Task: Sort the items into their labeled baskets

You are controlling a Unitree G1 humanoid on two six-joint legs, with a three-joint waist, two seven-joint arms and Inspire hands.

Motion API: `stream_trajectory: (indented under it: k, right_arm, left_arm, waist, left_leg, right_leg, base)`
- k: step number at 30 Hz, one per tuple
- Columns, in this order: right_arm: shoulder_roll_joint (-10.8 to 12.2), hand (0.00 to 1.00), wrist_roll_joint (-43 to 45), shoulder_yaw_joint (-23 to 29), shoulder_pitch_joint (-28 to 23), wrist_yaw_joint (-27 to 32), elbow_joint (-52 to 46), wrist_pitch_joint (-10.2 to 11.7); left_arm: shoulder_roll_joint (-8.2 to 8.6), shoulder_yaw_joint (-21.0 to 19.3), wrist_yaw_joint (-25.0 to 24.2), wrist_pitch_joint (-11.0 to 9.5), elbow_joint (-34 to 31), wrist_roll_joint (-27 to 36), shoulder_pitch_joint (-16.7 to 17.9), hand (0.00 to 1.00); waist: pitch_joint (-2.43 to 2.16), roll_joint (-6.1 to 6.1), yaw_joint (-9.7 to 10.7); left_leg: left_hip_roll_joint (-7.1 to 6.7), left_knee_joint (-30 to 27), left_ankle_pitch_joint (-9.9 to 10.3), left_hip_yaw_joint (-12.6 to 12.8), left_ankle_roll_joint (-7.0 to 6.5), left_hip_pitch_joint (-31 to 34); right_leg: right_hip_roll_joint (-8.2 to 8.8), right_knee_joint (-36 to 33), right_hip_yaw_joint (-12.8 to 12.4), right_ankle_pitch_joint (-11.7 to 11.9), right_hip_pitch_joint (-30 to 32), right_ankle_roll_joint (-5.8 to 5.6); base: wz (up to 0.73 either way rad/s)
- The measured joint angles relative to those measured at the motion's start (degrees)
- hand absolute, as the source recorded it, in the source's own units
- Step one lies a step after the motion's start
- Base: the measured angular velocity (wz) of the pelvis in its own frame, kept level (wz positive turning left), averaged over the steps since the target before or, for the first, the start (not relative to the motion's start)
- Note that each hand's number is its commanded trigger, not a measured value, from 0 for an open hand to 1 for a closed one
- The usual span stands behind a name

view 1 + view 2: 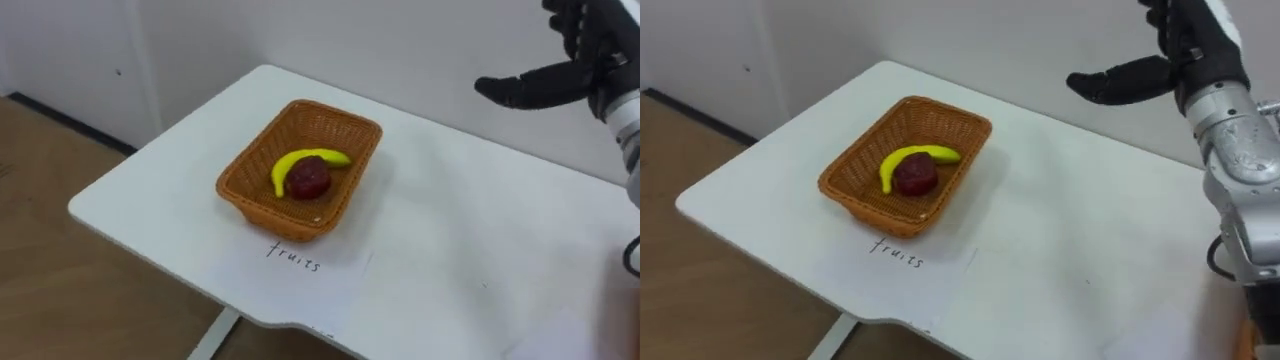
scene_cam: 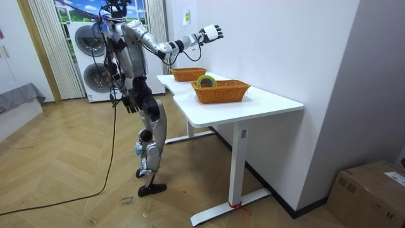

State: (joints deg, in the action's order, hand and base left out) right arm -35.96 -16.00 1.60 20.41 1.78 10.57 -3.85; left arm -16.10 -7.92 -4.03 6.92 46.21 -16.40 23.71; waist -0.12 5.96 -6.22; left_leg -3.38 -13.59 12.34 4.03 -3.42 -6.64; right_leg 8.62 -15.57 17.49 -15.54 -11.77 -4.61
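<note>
the white counter carries a wicker basket near its far left corner, and a second basket stands along the counter from it. the right robot hand hangs in the air above and to the right of the wicker basket, fingers straight, holding nothing, while the left robot hand is low by the robot's hip, its state impossible to tell. just in front of the wicker basket lies a handwritten paper sheet, inside it a yellow banana curls against a dark red fruit, and a tape roll sits in the second basket.
</note>
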Motion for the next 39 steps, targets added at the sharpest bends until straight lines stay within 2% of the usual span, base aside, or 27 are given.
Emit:
stream_trajectory:
  k: [7, 11, 14, 20, 21, 23, 26, 30, 35, 36, 39]
  right_arm:
    - [0.0, 0.00, -0.6, 2.2, 0.0, 2.3, 0.0, 0.0]
    - [0.0, 0.00, -2.2, 2.4, 0.0, 3.9, 0.0, 0.0]
    - [0.0, 0.00, -4.1, 3.1, -0.2, 5.3, -0.6, 0.1]
    - [-0.4, 0.00, -8.4, 9.2, -2.6, 8.2, -2.3, 0.3]
    - [-0.6, 0.00, -8.7, 10.0, -2.8, 8.6, -2.3, 0.3]
    - [-0.6, 0.00, -10.1, 11.3, -3.8, 9.0, -2.1, 0.5]
    - [-0.6, 0.00, -11.4, 12.9, -4.6, 9.7, -1.4, 0.5]
    - [-0.6, 0.00, -11.7, 15.4, -7.2, 12.5, -0.1, 0.5]
    - [-0.6, 0.00, -14.2, 20.1, -12.1, 16.5, -0.1, 0.5]
    - [-0.6, 0.00, -15.0, 20.8, -12.5, 17.9, -0.1, 0.5]
    - [-0.6, 0.00, -15.7, 23.5, -15.2, 20.7, -0.1, 0.7]
  left_arm:
    - [0.01, -0.8, 0.0, 0.0, 0.7, 0.0, -0.6, 0.00]
    - [0.09, -0.7, 0.1, 0.0, 1.5, -0.1, -1.4, 0.00]
    - [-0.02, -0.8, 0.6, -0.1, 1.4, -0.5, -1.6, 0.00]
    - [-0.06, -1.0, 1.6, -0.7, 1.5, -0.7, -1.7, 0.00]
    - [-0.06, -1.0, 2.0, -0.8, 1.6, -0.7, -1.7, 0.00]
    - [-0.07, -1.2, 2.5, -0.8, 1.7, -0.7, -1.6, 0.00]
    - [0.15, -1.2, 2.7, -0.8, 1.7, -0.7, -1.4, 0.00]
    - [0.24, -1.2, 3.7, -0.5, 2.0, -0.7, -0.5, 0.00]
    - [0.32, -2.2, 3.7, -0.5, 1.9, -2.0, -0.7, 0.00]
    - [0.40, -2.6, 3.8, -0.5, 2.0, -2.0, -0.3, 0.00]
    - [0.58, -2.7, 4.0, -0.5, 2.0, -2.0, -0.3, 0.00]
  waist:
    - [-0.03, -0.25, 2.5]
    - [-0.02, -0.31, 3.4]
    - [-0.19, -0.24, 4.3]
    - [-0.24, -0.33, 6.2]
    - [-0.24, -0.32, 6.3]
    - [-0.36, -0.11, 7.0]
    - [-0.26, -0.05, 8.0]
    - [-0.29, 0.13, 9.3]
    - [-0.32, 0.60, 9.9]
    - [-0.32, 0.59, 11.0]
    - [-0.35, 0.66, 12.2]
  left_leg:
    - [1.73, 0.1, 0.5, 2.3, 0.71, -0.6]
    - [2.23, 0.4, 0.5, 3.4, 0.85, -0.9]
    - [2.58, 0.3, 0.6, 3.9, 0.98, -0.5]
    - [2.93, 0.1, 0.8, 4.3, 1.31, -0.8]
    - [3.18, 0.1, 0.9, 5.0, 1.46, -1.0]
    - [3.55, 0.1, 1.0, 5.5, 1.66, -1.0]
    - [4.33, 0.1, 1.3, 6.9, 2.05, -1.4]
    - [5.12, 0.5, 1.5, 8.5, 2.55, -2.0]
    - [5.76, 0.9, 1.4, 10.3, 2.91, -2.0]
    - [5.86, 1.0, 1.3, 10.3, 2.97, -1.9]
    - [6.21, 1.4, 1.5, 10.8, 3.22, -2.1]
  right_leg:
    - [-1.61, 2.0, -0.1, 1.7, -0.1, 0.60]
    - [-1.91, 2.2, -0.5, 1.8, 0.1, 0.67]
    - [-2.19, 2.0, -0.8, 2.1, 0.8, 0.98]
    - [-2.68, 2.1, -2.1, 2.2, 0.8, 1.01]
    - [-2.92, 2.2, -3.0, 2.2, 0.8, 1.07]
    - [-3.35, 2.9, -3.3, 2.6, 0.7, 1.49]
    - [-3.99, 3.1, -4.5, 2.8, 1.0, 1.94]
    - [-4.75, 3.0, -6.0, 3.0, 1.3, 2.27]
    - [-5.51, 3.0, -8.0, 3.4, 2.8, 2.86]
    - [-5.62, 3.0, -8.0, 3.4, 2.9, 2.94]
    - [-5.88, 3.1, -8.2, 3.5, 3.0, 3.05]
  base:
    - [-0.20]
    - [-0.12]
    - [-0.11]
    - [-0.07]
    - [-0.22]
    - [-0.19]
    - [-0.26]
    - [-0.24]
    - [-0.26]
    - [-0.06]
    - [-0.09]
